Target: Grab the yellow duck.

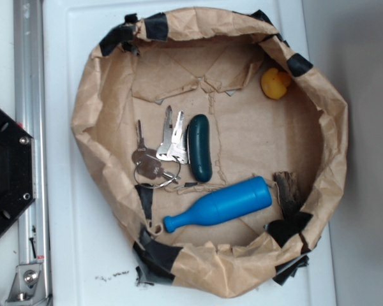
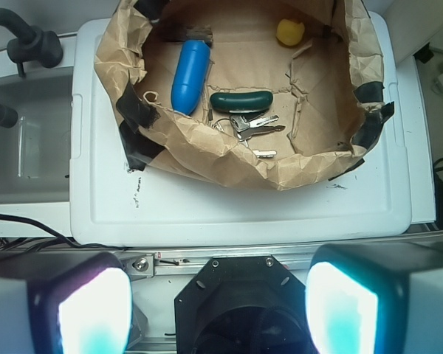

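Note:
The yellow duck (image 1: 275,83) lies inside the brown paper nest (image 1: 96,95), against its upper right wall. In the wrist view the yellow duck (image 2: 289,32) sits at the far top, well beyond my gripper (image 2: 218,306). My gripper is open, its two glowing fingertips (image 2: 94,313) spread wide at the bottom of the wrist view with nothing between them. It hangs above the black robot base (image 2: 240,295), outside the nest. The gripper does not show in the exterior view.
Also in the nest are a blue bottle-shaped pin (image 1: 220,204), a dark green oblong piece (image 1: 199,148), a bunch of keys (image 1: 158,156) and a brown chip (image 1: 287,188). The nest rests on a white board (image 2: 229,210). A grey tub (image 2: 26,147) stands at left in the wrist view.

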{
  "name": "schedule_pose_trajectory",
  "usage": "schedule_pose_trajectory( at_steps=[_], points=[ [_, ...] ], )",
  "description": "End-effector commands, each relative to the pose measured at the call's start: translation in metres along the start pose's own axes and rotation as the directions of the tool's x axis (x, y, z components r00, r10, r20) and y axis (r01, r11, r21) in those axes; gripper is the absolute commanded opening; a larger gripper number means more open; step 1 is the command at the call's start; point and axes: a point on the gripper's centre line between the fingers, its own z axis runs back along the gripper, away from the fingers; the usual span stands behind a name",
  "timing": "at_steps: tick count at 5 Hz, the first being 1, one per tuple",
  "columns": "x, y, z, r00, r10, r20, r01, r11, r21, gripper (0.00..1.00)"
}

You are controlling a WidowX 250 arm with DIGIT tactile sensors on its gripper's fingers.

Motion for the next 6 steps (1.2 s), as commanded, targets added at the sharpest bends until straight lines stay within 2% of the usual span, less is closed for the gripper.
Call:
schedule_pose_trajectory(
  at_steps=[1,2,3,4,5,6],
  points=[
    [0.000,0.000,0.000,1.000,0.000,0.000,0.000,1.000,0.000,1.00],
    [0.035,0.025,-0.031,0.985,0.146,0.091,-0.148,0.989,0.024,1.00],
    [0.066,0.032,-0.060,0.975,0.166,0.146,-0.164,0.986,-0.021,1.00],
    [0.093,0.035,-0.074,0.942,0.248,0.224,-0.254,0.967,0.000,1.00],
    [0.120,0.037,-0.099,0.928,0.260,0.268,-0.273,0.962,0.014,1.00],
    [0.132,0.045,-0.124,0.934,0.264,0.242,-0.286,0.956,0.063,1.00]
  ],
)
